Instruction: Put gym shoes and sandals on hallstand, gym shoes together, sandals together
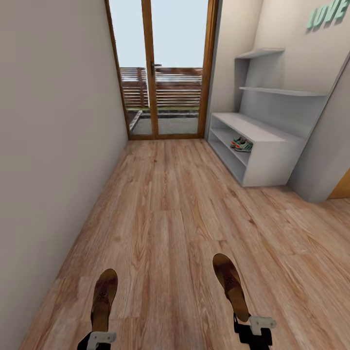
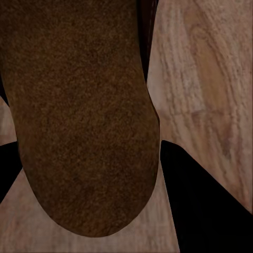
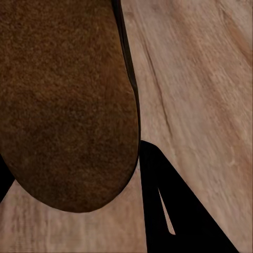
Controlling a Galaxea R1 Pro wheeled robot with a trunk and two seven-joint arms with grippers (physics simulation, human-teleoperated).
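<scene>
A narrow corridor runs up the frame: light brown wood-grain plank floor (image 1: 175, 204), a plain pale wall along the left, and a wood-framed glass door (image 1: 163, 68) at the top centre giving onto a slatted fence outside. At the upper right stands the pale grey hallstand (image 1: 272, 146), a low bench with open tiers beneath and staggered shelves on the wall above it, under green letters in the top right corner. The two gym shoes (image 1: 241, 144) sit side by side on its upper open tier. At the bottom of the frame each arm carries a sandal: the left pincer (image 1: 99, 338) is clenched on the heel of the left sandal (image 1: 103, 296), and the right pincer (image 1: 253, 328) grips the heel of the right sandal (image 1: 231, 284), both toes pointing up the corridor. In each wrist view a brown sole (image 2: 79, 116) (image 3: 63, 105) hangs over the planks between dark fingers (image 2: 203, 195) (image 3: 168, 205).
</scene>
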